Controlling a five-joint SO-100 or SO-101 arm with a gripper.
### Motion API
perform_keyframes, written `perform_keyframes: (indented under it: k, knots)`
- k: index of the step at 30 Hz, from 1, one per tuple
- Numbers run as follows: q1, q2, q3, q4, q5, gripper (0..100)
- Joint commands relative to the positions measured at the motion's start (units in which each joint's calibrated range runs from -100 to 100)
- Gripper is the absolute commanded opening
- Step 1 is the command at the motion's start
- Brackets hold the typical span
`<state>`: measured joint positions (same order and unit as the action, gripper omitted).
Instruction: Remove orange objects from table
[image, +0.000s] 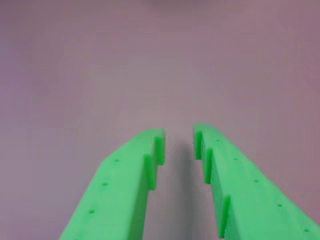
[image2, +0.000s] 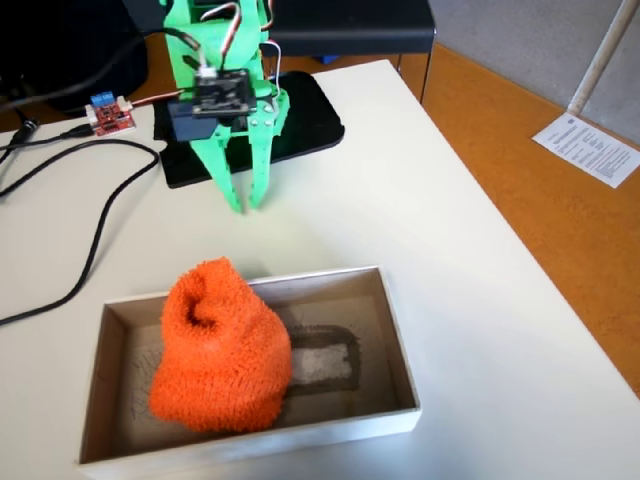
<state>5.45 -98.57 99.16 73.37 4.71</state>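
The orange fuzzy bundle (image2: 220, 350) lies in the left half of a shallow white cardboard box (image2: 400, 340) at the front of the white table (image2: 420, 190), and bulges above the box's rim. My green gripper (image2: 246, 205) points down at the table behind the box, apart from the bundle. In the wrist view the gripper (image: 178, 137) shows its two green fingers (image: 130, 175) slightly apart, with nothing between them and only bare table surface beyond. The bundle is out of the wrist view.
A black pad (image2: 310, 120) lies under the arm's base at the back. A small red circuit board (image2: 108, 113) and black cables (image2: 90, 250) are at the left. The table's right edge borders an orange floor with a paper sheet (image2: 590, 148).
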Motion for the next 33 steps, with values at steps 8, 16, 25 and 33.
perform_keyframes:
  k: [8, 16, 25, 33]
  knots:
    - [2.20, 46.66, -56.13, -1.18, -3.27, 30]
    - [7.38, 83.00, -83.65, -6.29, -3.57, 55]
    - [11.29, 94.75, -81.52, -13.50, 1.37, 56]
    - [11.22, 97.86, -75.90, -21.45, 1.07, 49]
